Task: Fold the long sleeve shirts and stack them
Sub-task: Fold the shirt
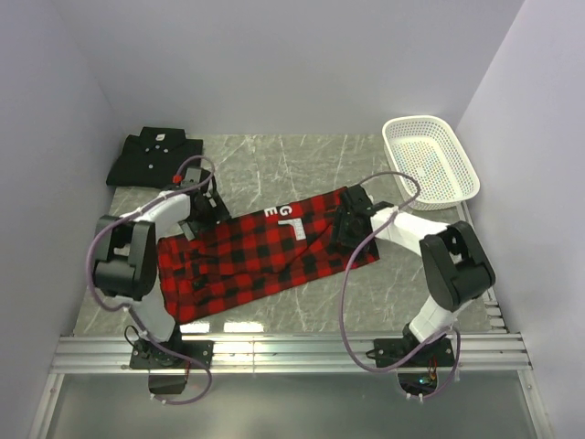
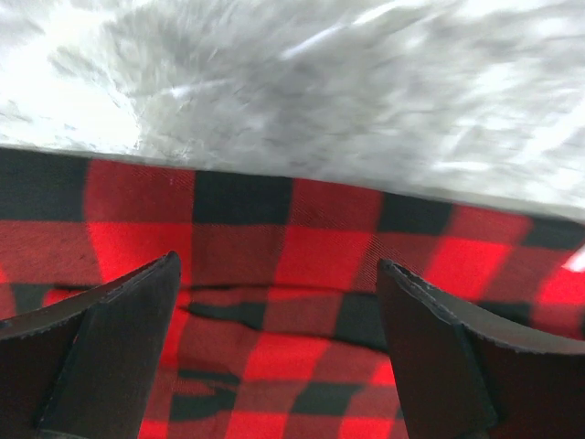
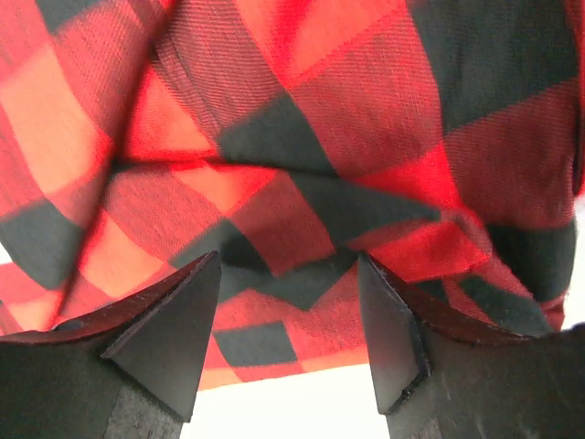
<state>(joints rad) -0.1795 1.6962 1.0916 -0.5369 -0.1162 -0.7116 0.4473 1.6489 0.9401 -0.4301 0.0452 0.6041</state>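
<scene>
- My left gripper (image 2: 276,265) is released; its fingers (image 2: 128,338) are spread wide with nothing between them but plaid shirt (image 1: 256,256) lying flat underneath.
- Just beyond those fingertips the cloth's edge ends and bare table (image 2: 320,91) begins, so this hand is over the shirt's far border.
- My right gripper (image 3: 289,261) has its fingers (image 3: 174,338) parted too; a raised crease of the same shirt sits in the gap; from what I see it is not clamped, though I cannot tell whether the pads brush it.
- Between the two hands the shirt runs as one long band, white letters up near the right fingers; each hand is at one end of it.
- Well beyond the left fingers, in the far corner, the black shirt (image 1: 154,157) looks folded already; I judge it the base of the stack.
- The step in hand, I reckon, is folding the plaid one: sides look turned in, lengthwise fold not yet made.
- Next I would need both grippers low enough to pinch all layers at an end; then carry that end over the other evenly; uneven pinches would skew the fold.
</scene>
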